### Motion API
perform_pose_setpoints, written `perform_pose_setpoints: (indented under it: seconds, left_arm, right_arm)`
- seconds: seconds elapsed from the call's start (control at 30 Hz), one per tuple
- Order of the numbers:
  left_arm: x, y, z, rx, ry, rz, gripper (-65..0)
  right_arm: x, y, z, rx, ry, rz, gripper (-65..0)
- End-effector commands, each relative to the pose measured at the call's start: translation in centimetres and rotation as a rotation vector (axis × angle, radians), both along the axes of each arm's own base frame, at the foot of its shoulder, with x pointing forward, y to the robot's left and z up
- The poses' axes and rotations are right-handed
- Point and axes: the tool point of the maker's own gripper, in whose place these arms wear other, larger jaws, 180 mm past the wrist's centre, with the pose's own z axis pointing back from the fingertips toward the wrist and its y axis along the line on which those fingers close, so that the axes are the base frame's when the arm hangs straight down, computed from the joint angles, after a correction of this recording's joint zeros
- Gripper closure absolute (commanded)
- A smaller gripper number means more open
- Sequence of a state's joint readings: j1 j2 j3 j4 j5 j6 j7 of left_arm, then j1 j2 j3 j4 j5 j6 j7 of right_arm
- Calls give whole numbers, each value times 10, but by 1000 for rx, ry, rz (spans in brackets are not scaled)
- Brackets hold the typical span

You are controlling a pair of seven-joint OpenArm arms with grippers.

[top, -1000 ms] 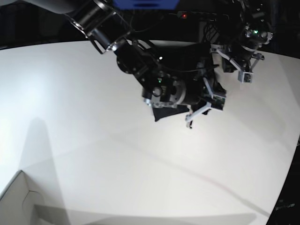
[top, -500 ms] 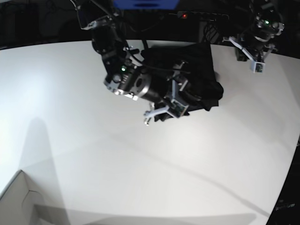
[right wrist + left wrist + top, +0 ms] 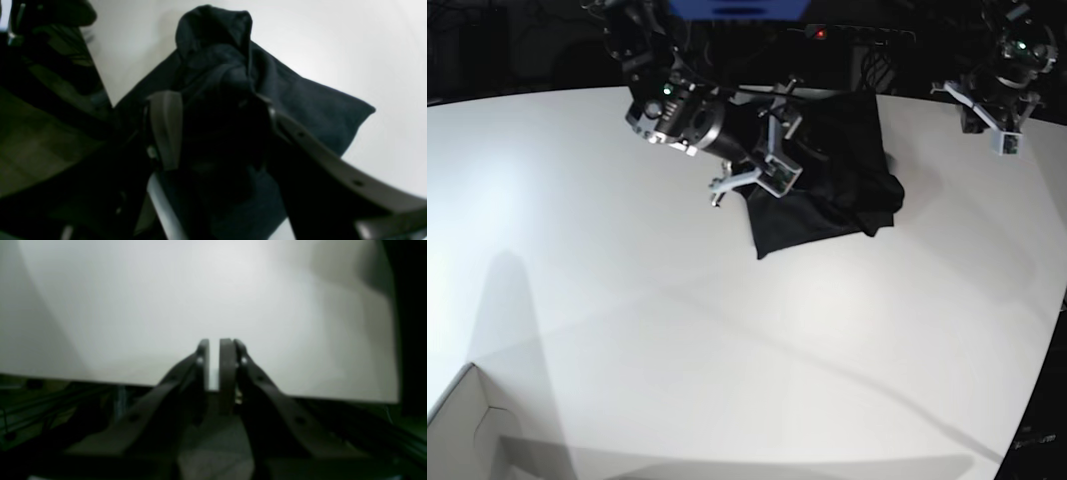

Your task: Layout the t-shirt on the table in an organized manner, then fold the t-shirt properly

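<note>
change: right gripper has let go, jaws wide, over the black t-shirt | left gripper nearly closed, empty | shirt bunched on table | layout unfinished

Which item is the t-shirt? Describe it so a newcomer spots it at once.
Start from the big white table and look toward its far edge, right of centre. The t-shirt lies there in a rumpled black heap, partly folded over itself, just beside the right end effector. It is the only dark, soft thing on the white surface.
</note>
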State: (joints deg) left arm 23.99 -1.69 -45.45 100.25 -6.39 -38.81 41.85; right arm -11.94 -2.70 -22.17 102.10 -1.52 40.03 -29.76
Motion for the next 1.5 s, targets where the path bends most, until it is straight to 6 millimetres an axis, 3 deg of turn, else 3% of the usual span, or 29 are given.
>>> perform_pose_setpoints:
  seconds: [0.0, 0.4, 0.6, 0.73, 0.77, 1.13, 1.27, 1.4, 1.47]
  left_arm:
    - [7, 4, 11, 15, -45, -3, -51]
    - [-6, 25, 15, 42, -41, 62, -51]
    - [-7, 27, 16, 46, -39, 63, -51]
    - [-7, 27, 16, 46, -39, 63, -51]
    - [-7, 27, 16, 46, -39, 63, -51]
    - [-1, 32, 21, 64, -50, 55, -51]
    - [-1, 32, 21, 65, -50, 54, -51]
    - [-2, 32, 21, 65, -49, 54, -51]
    - [-2, 32, 21, 65, -47, 54, -51]
  right_arm:
    - [5, 6, 16, 55, -34, -3, -319]
    - [6, 24, 21, 87, -30, 18, -294]
    - [14, 27, 11, 75, -10, 19, -169]
    - [13, 30, 12, 78, -8, 27, -10]
    - [13, 29, 15, 82, -17, 26, 0]
    - [-50, 82, 30, 138, -4, 220, 0]
    - [-62, 95, 36, 147, -16, 276, 0]
    - [-65, 101, 24, 123, 3, 308, -4]
    - [-65, 100, 15, 108, 21, 310, -50]
